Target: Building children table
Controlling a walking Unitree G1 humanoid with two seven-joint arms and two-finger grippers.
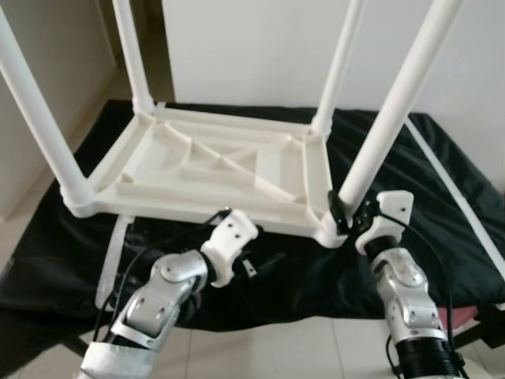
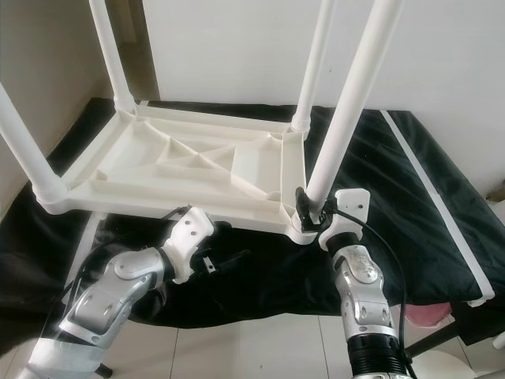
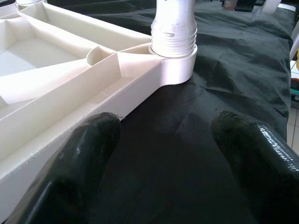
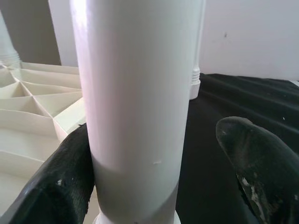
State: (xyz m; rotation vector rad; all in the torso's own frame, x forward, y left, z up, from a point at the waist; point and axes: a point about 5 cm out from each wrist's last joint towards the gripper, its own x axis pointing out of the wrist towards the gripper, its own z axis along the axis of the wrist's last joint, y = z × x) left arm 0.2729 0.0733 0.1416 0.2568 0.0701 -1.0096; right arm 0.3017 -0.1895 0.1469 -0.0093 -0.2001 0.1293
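- The white children's table (image 1: 213,170) lay upside down on a black cloth (image 1: 442,197), its ribbed underside facing up, and serves as the landmark here.
- Four white legs stood up from the table's corners; the near right leg (image 1: 394,110) rose from the corner closest to the robot's right arm, and the near left leg (image 1: 35,110) from the corner on the robot's left.
- The right gripper (image 1: 351,215) sat at the base of the near right leg, just above the table's corner socket.
- In the right wrist view, that leg (image 4: 135,107) stood between the two black fingers (image 4: 60,186); one finger touched the leg, while the other stood apart from it with a gap showing, so the gripper was partly open and not clamped.
- The left gripper (image 2: 225,260) hovered low over the black cloth, just in front of the table's near long edge.
- In the left wrist view its fingers (image 3: 79,172) were spread wide with nothing between them, one beside the table's edge (image 3: 70,121), pointing toward the corner socket with the leg's threaded end (image 3: 174,32).
- A loose white strip (image 1: 454,185) lay on the cloth to the right of the table.
- A pale wall (image 1: 260,47) stood behind the table.
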